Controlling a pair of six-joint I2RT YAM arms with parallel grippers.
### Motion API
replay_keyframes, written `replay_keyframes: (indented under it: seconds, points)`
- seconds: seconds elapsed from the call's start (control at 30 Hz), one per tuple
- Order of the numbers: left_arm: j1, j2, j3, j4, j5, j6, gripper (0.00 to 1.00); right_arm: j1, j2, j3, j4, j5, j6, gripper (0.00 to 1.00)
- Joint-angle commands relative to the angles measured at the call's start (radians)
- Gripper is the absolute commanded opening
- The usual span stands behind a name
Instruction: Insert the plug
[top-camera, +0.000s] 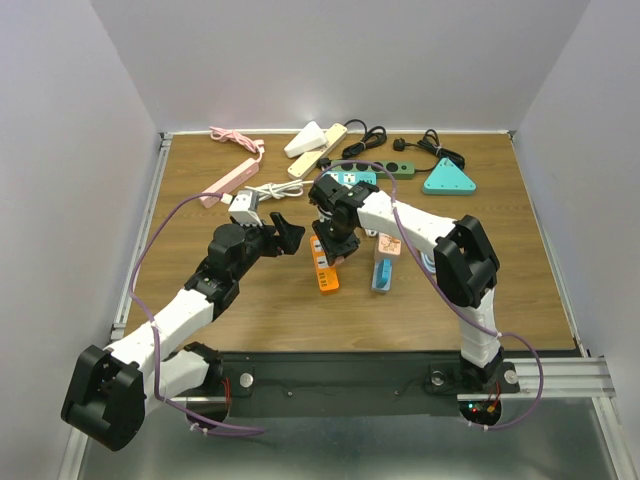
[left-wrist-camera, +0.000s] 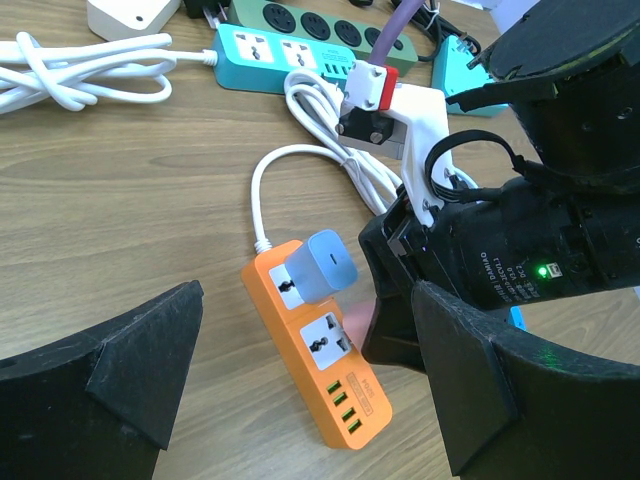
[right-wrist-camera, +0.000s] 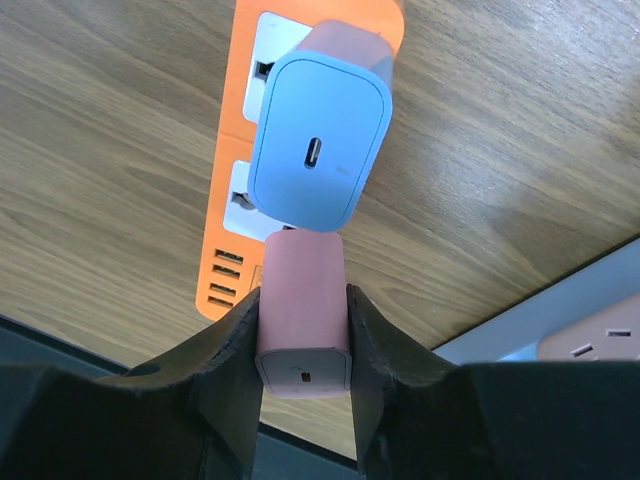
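Note:
An orange power strip (top-camera: 326, 272) lies mid-table, its white cord running back. A light blue charger (left-wrist-camera: 322, 265) sits plugged in its upper socket, and the lower socket (left-wrist-camera: 330, 343) shows bare. My right gripper (right-wrist-camera: 303, 300) is shut on a pink plug (right-wrist-camera: 300, 290), gripped by its sides, tip pointing down at the strip (right-wrist-camera: 222, 270) right beside the blue charger (right-wrist-camera: 318, 155). In the left wrist view only a sliver of the pink plug (left-wrist-camera: 361, 321) shows at the lower socket's right edge. My left gripper (top-camera: 290, 235) hangs open just left of the strip, holding nothing.
A blue strip (top-camera: 383, 272) with a pink block on it lies right of the orange one. Behind are a teal strip (top-camera: 355, 178), a dark green strip (top-camera: 395, 168), a teal triangular hub (top-camera: 448, 180), a pink strip (top-camera: 228, 185), cream strips (top-camera: 318, 137) and coiled white cable (left-wrist-camera: 60, 70).

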Motion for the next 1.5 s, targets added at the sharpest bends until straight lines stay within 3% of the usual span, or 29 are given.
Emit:
replay_keyframes:
  seconds: [0.0, 1.0, 1.47]
  points:
    - [0.007, -0.021, 0.041, 0.024, -0.008, 0.020, 0.96, -0.005, 0.007, 0.051, -0.025, 0.001, 0.017, 0.00]
    - [0.007, -0.019, 0.036, 0.027, -0.011, 0.017, 0.97, -0.005, 0.021, 0.040, -0.026, -0.032, 0.049, 0.00]
    - [0.007, -0.029, 0.038, 0.015, -0.011, 0.019, 0.96, -0.004, 0.031, 0.034, -0.045, 0.053, 0.084, 0.00]
